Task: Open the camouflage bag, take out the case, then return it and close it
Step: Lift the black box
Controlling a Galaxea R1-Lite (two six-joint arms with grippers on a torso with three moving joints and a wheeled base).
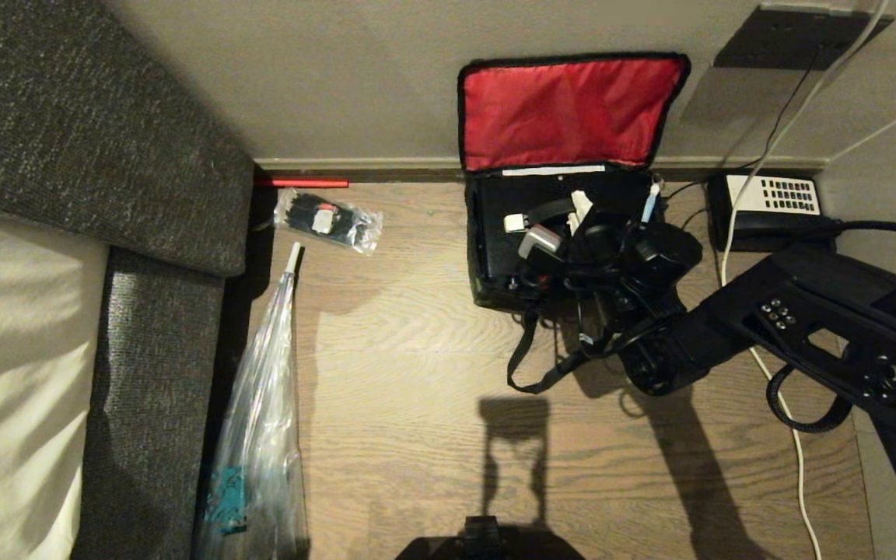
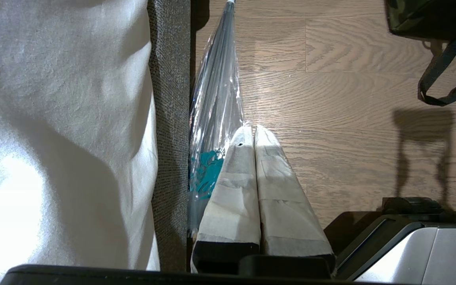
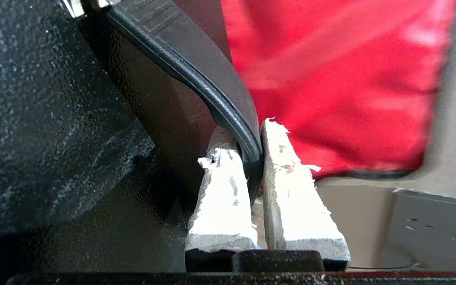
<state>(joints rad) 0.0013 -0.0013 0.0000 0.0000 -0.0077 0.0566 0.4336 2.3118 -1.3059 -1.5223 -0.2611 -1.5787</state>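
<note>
The bag [image 1: 565, 233] sits on the wooden floor [image 1: 417, 350] against the wall [image 1: 355, 78], its lid thrown back so the red lining [image 1: 568, 109] faces up. The case [image 1: 495, 233] lies inside the open bag, largely hidden in the head view by the right arm. The right gripper [image 3: 251, 154] is over the bag's mouth, jaws nearly closed and pinching a curved black handle [image 3: 196, 71] that appears to belong to the case; the speckled case top [image 3: 46, 118] fills one side of the right wrist view. The left gripper [image 2: 250, 132], fingers pressed together and holding nothing, hangs parked beside the bed [image 2: 54, 118] and a clear plastic umbrella [image 2: 216, 103]. A telephone [image 1: 771, 206] rests on the floor near the bag's right side.

Step in hand, as judged: either lifting the case out or setting it back; the frames do not settle which. If lifting, the next move calls for a straight pull clear of the walls, keeping the pinch firm, since the thin handle may slip and the strap [image 1: 530, 358] may snag.
</note>
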